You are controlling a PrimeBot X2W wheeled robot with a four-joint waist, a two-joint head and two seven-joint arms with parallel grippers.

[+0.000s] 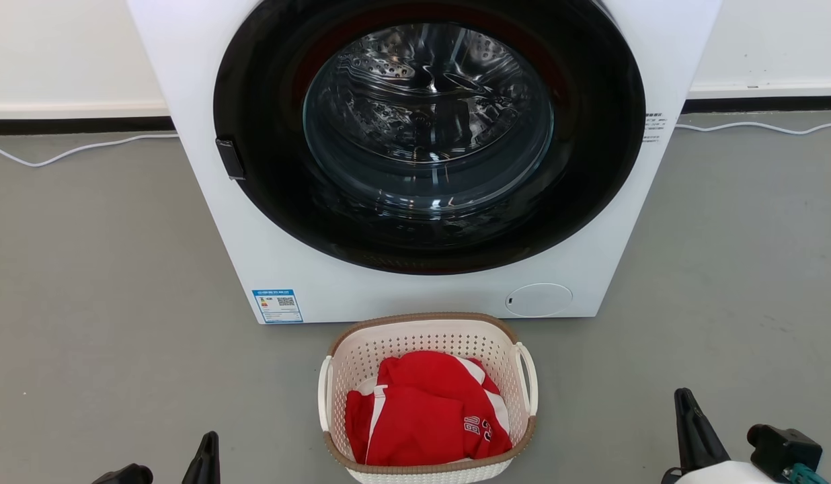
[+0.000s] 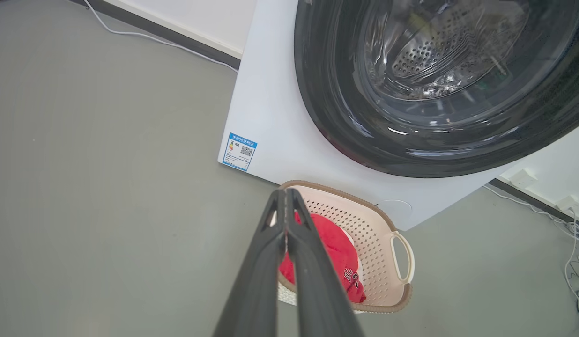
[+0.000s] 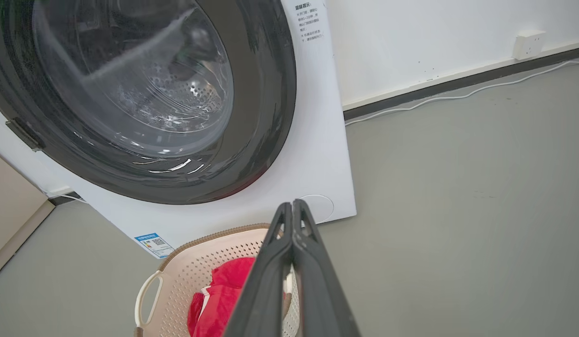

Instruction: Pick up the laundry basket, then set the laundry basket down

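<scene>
Laundry basket (image 1: pixel 422 339) on floor (image 1: pixel 86 302), between left fingers (image 1: pixel 207 460) and right fingers (image 1: pixel 691 430), untouched

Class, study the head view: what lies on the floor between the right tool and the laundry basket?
The stretch is bare: in the head view, plain grey floor runs from the right tool to the laundry basket.
</scene>
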